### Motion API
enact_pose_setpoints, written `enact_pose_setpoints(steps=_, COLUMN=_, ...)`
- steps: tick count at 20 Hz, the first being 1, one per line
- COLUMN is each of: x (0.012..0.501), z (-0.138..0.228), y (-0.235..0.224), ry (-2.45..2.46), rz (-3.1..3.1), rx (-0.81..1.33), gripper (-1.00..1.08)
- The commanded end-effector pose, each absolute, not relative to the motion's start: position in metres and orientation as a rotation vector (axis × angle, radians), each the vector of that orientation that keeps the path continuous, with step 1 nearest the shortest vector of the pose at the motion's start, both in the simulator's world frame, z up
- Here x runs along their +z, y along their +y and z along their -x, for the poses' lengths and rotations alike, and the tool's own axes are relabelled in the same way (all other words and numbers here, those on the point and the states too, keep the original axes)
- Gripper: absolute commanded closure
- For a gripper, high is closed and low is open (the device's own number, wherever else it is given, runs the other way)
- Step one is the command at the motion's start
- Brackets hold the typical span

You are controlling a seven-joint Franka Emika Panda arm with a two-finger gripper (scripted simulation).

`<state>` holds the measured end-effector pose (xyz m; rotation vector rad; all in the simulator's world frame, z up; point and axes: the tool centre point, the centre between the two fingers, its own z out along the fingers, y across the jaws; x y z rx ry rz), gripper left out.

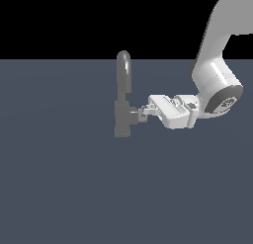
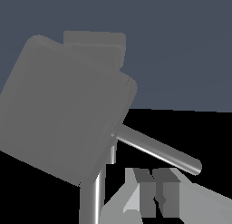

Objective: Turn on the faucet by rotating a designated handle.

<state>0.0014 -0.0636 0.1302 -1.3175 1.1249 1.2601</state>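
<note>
The faucet (image 1: 122, 120) is a grey tap with a tall arched spout (image 1: 123, 65) and a blocky lower body, standing on the dark floor. Its short handle stub (image 1: 136, 114) sticks out toward the exterior view's right. My gripper (image 1: 145, 111) comes in level from that side, with its tips right at the stub's end. In the wrist view the stub's block (image 2: 63, 109) fills the left and middle of the frame, and a thin metal lever pin (image 2: 158, 150) runs out from it just beyond my fingertips (image 2: 145, 182). The jaws look closed together with nothing between them.
The white arm (image 1: 217, 80) reaches down from the upper part of the exterior view's right. A flat dark grey floor (image 1: 59, 188) surrounds the faucet. A second round pipe (image 2: 93, 196) shows behind the block in the wrist view, likely the spout.
</note>
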Motion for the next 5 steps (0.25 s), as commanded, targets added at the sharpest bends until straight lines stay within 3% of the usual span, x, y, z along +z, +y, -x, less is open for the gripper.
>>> enact_pose_setpoints(steps=1, x=0.094, z=0.013, y=-0.065, ry=1.156, rz=1.293, rx=1.289, gripper=1.08)
enact_pose_setpoints(steps=5, x=0.074, z=0.021, y=-0.066, ry=1.161, rz=1.287, rx=1.297, gripper=1.08)
